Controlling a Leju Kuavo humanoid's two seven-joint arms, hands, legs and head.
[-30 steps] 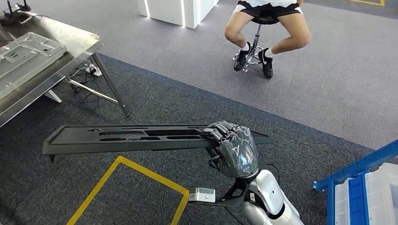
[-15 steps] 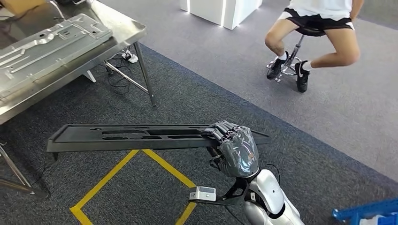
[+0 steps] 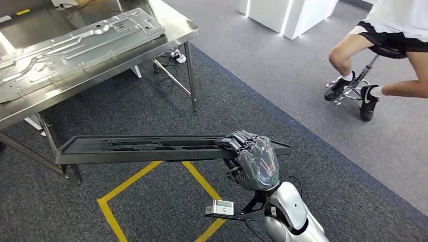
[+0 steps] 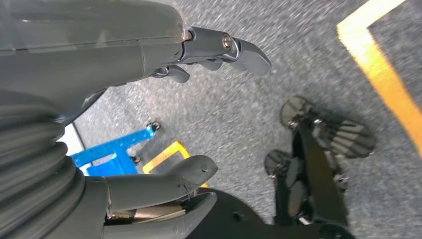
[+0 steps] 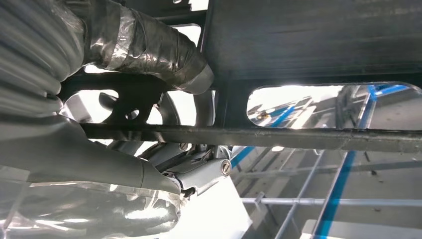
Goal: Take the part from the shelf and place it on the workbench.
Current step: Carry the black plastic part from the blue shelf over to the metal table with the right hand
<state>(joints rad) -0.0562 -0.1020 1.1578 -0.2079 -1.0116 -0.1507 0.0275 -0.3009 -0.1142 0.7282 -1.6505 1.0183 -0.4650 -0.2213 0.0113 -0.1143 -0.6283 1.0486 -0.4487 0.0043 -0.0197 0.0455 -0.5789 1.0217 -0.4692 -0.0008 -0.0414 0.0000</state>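
A long flat black part with slots hangs level above the carpet, held near its right end by my right hand. From below, the right wrist view shows the part with that hand wrapped around its edge. The steel workbench stands at the upper left, apart from the part. My left hand hangs over the floor, its fingers spread and nothing in them.
A large pressed metal panel lies on the workbench. A person sits on a stool at the upper right. Yellow floor tape marks a box beneath the part. A white cabinet stands at the back.
The camera has turned left: the workbench has slid rightward and nearer, the seated person has shifted to the right edge. My right hand keeps the same hold on the part.
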